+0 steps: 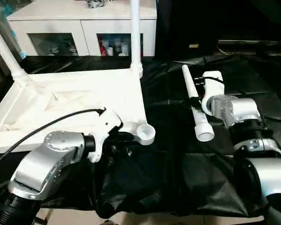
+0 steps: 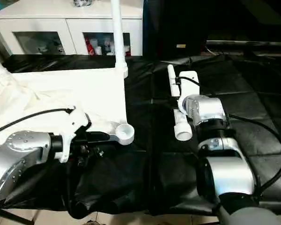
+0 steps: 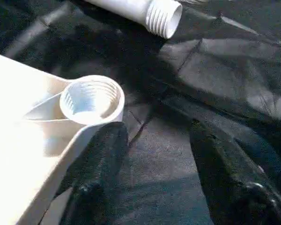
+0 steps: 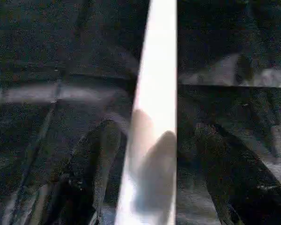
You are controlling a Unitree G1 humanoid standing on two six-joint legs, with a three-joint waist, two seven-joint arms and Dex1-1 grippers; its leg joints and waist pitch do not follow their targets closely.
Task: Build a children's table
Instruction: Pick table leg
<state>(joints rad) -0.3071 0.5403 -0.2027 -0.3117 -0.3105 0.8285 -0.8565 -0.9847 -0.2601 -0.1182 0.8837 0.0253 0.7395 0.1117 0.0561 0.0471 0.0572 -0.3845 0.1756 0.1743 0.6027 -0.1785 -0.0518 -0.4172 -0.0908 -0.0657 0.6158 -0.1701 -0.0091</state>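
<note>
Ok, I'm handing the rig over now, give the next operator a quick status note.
Left gripper: open, by the tabletop's empty near corner socket.
Right gripper: open, fingers either side of the loose leg lying on the black cloth.
Tabletop: upside down on the cloth.
Done: two legs stand in the far sockets.
Left: pick up the loose leg, screw its threaded end into the near socket, then fit the rest.

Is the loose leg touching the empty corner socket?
Apart. The left wrist view shows black cloth between the leg's threaded end and the empty corner socket.
</note>
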